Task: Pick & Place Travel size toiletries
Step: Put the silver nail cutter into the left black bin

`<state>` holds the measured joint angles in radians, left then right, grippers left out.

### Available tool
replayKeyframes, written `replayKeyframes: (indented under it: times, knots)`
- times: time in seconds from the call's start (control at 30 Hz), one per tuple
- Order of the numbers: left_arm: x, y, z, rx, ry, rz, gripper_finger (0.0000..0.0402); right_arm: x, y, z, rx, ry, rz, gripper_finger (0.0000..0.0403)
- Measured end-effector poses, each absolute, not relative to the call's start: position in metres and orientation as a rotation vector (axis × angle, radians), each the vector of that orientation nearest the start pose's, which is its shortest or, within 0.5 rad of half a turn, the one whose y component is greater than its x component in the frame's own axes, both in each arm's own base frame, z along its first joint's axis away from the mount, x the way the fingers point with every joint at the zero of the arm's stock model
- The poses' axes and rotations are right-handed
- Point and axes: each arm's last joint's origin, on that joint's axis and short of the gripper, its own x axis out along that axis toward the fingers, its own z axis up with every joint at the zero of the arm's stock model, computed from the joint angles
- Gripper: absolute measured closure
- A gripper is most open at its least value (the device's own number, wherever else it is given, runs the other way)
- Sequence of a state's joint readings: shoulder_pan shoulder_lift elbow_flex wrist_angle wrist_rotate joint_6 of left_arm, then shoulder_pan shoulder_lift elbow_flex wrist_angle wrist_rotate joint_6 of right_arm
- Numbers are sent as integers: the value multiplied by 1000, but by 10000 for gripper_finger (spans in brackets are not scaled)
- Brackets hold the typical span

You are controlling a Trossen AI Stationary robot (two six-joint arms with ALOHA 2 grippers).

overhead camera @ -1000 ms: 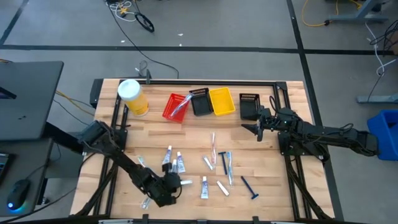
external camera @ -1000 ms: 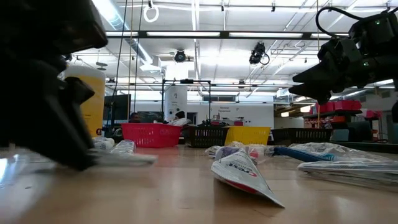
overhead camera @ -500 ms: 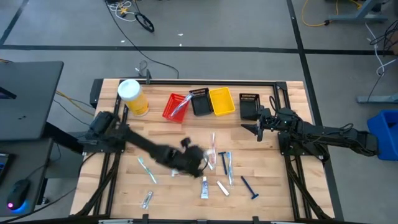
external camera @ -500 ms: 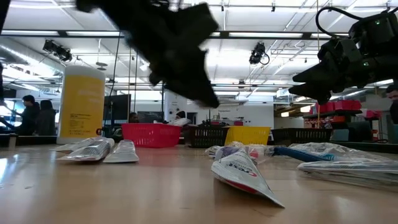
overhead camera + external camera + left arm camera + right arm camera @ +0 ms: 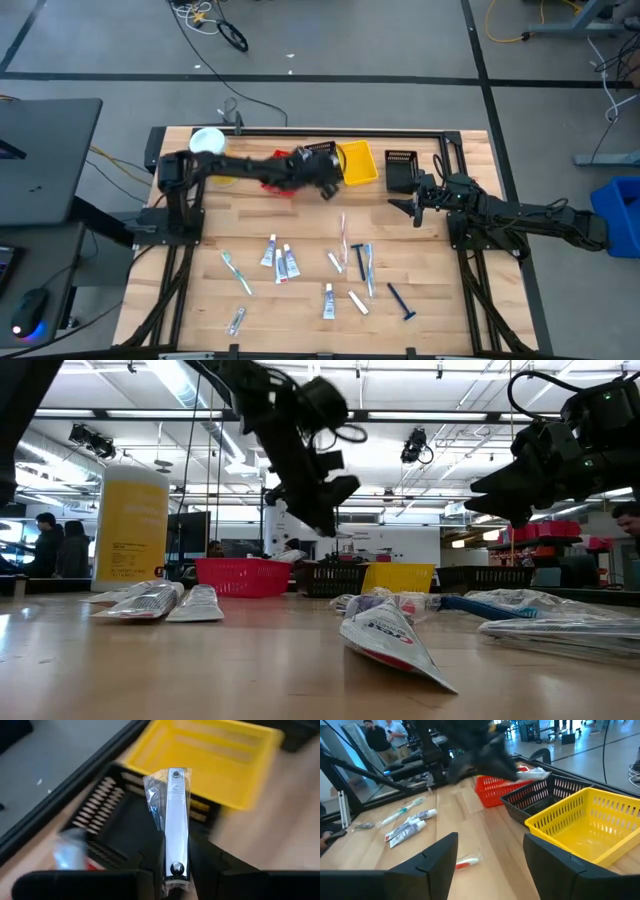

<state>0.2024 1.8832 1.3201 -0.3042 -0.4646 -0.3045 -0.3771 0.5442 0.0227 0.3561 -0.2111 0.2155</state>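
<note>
My left gripper hangs over the black bin at the table's far edge, shut on a silver nail clipper in clear wrap. The low view shows the same gripper well above the table. Other travel size toiletries lie on the wood: tubes, a toothbrush, razors and small packets. My right gripper waits open at the right, next to a second black bin. My left gripper pinches the wrapped clipper by its near end between its two fingers. The clipper lies along the fingers and sticks out past their tips. The fingers slant down toward the far edge. The clipper is lifted clear, above the black bin beside the yellow one.
A red bin, the black bin and a yellow bin stand in a row at the far edge. A yellow canister with a white lid stands far left, partly under my left arm. Bare wood lies between the bins and the scattered items.
My left gripper has swung from the near left part of the table toward the far edge and to the right. It has risen and turned, carrying the wrapped clipper clear of the table to above the bins. My right arm has kept still.
</note>
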Motion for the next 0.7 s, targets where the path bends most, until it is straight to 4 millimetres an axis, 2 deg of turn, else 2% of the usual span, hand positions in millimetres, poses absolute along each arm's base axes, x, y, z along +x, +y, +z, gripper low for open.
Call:
replayKeyframes:
  times: [0.13, 0.27, 0.7]
  knots:
    - [382, 125, 203, -203, 779, 761, 322, 124, -43, 154, 240, 142, -181, 155]
    - [379, 141, 199, -248, 784, 743, 322, 124, -44, 154, 235, 141, -214, 146]
    - [391, 133, 155, -252, 889, 724, 322, 125, -45, 151, 229, 170, -235, 164]
